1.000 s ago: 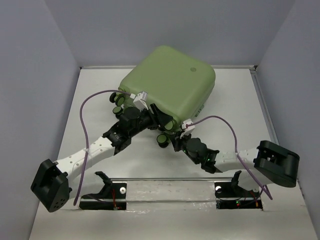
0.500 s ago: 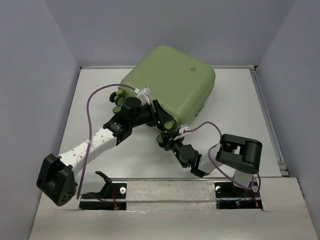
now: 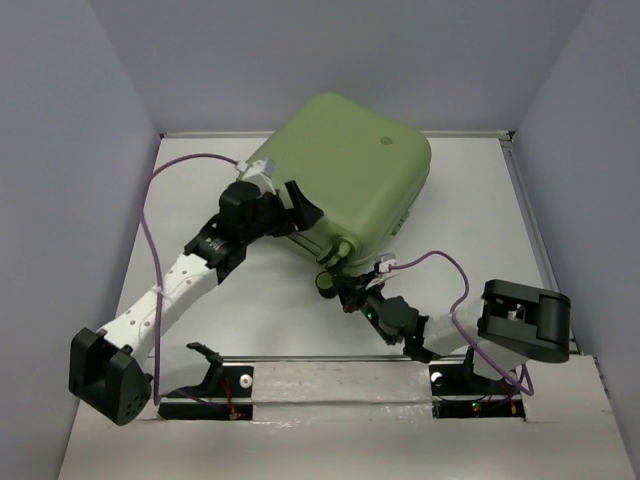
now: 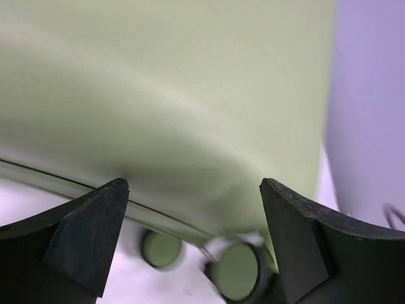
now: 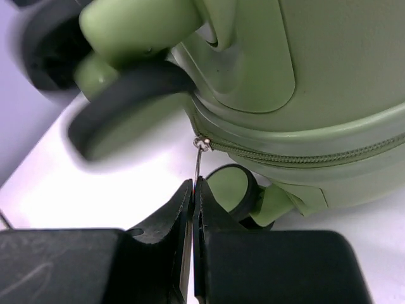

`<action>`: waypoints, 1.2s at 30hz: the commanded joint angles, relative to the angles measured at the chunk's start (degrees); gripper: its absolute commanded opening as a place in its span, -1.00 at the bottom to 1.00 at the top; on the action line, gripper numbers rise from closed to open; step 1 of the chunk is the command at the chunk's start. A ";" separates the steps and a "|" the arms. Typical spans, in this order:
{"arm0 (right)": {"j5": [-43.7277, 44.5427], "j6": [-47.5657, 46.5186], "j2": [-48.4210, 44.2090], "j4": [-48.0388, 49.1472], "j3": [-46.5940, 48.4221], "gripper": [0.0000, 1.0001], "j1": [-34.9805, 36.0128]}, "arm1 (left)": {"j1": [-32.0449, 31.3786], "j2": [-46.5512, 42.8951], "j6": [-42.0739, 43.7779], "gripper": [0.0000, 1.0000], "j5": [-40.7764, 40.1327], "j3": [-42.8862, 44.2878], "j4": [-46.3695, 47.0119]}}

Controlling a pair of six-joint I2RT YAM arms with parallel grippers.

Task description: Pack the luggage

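While the closed sage-green suitcase (image 3: 345, 165) lay flat at the far middle of the white table (image 3: 480, 260), skewed with its wheels toward the arms, the left gripper (image 3: 297, 213) stood at its near-left edge. Its fingers (image 4: 88, 234) were spread wide and held nothing; whether they touched the shell I couldn't tell. Down by the near corner wheel (image 5: 136, 81), the right gripper (image 5: 193, 187) was pinched tight on the thin metal zipper pull (image 5: 199, 161).

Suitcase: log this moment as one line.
suitcase: lid down | left pincer: open, at its side | right pincer: shut on zipper pull
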 commanded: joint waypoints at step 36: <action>-23.22 3.87 -14.92 -17.89 -2.90 -0.86 -0.75 | 26.53 0.49 29.19 0.67 -8.86 4.42 -9.43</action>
